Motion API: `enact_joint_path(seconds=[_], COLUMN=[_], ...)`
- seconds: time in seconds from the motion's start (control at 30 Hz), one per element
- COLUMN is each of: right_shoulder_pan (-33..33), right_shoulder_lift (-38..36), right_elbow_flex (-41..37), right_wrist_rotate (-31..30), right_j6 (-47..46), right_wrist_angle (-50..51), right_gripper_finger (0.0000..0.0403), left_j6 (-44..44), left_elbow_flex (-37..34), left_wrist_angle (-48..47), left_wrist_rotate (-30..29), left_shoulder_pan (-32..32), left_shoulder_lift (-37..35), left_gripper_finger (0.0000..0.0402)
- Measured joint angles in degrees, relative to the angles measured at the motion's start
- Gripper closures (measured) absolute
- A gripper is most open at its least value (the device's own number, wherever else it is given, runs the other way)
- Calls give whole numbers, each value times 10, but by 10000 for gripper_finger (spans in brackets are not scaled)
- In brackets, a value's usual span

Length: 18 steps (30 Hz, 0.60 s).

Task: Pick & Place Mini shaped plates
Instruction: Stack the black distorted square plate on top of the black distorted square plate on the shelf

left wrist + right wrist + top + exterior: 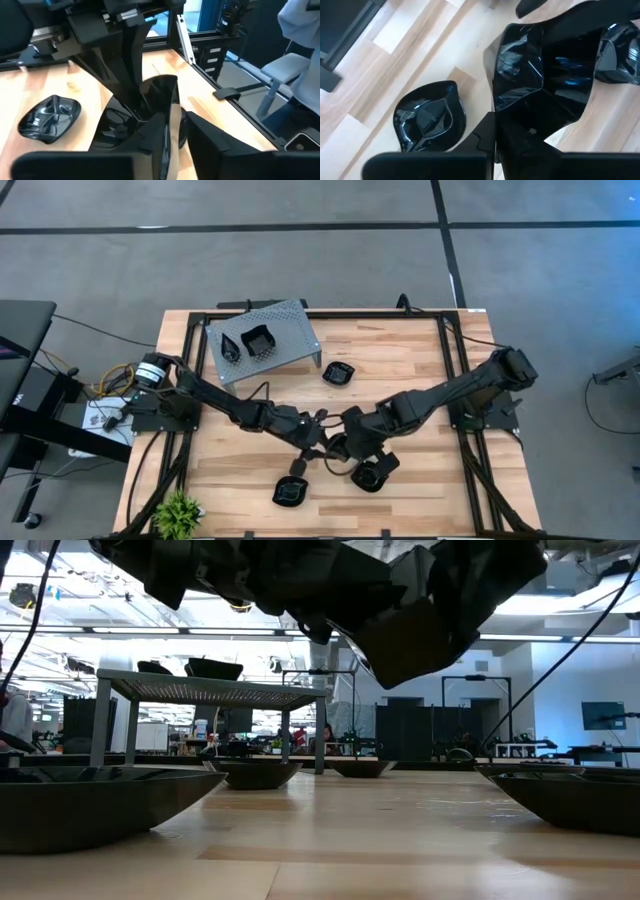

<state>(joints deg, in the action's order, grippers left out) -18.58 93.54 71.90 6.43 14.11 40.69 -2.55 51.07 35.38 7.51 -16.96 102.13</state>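
Observation:
A squarish glossy black mini plate point(540, 75) hangs over the middle of the table, with my right gripper point(497, 136) shut on it. In the high view that gripper point(347, 448) meets my left gripper point(318, 436) there. My left gripper point(175, 145) is open; its fingers stand on either side of the same plate's point(159, 100) edge, and a gap shows on one side. Below lie a teardrop plate point(427, 117) and a round plate point(375, 475), each resting on its base on the wood. My right gripper pinches the squarish plate's rim point(502, 107) between its two fingers point(131, 65). The fingers slant down at it from the table's right side. The plate is lifted clear of the table and tilted up on edge, its hollow turned sideways.
A grey perforated stand point(290, 320) at the far left carries two black plates point(232, 345) point(260, 340). One more plate point(338, 373) lies to the right of it. A small green plant point(178, 510) sits at the near left corner. A person point(300, 25) sits beyond the table.

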Motion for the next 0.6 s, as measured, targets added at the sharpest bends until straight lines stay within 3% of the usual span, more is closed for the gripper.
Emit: enact_joint_path(seconds=[0.27, 0.6], right_shoulder_pan=[9, 11], right_shoulder_lift=[0, 0], right_elbow_flex=[0, 0], right_wrist_rotate=[0, 15], right_j6=[-17, -20], right_wrist_angle=[-4, -6], right_gripper_finger=[393, 324], left_j6=[-1, 0], left_elbow_flex=[0, 0], left_wrist_angle=[0, -6], left_wrist_rotate=[4, 22], left_shoulder_pan=[8, 12], left_shoulder_lift=[0, 0], left_gripper_finger=[389, 394])
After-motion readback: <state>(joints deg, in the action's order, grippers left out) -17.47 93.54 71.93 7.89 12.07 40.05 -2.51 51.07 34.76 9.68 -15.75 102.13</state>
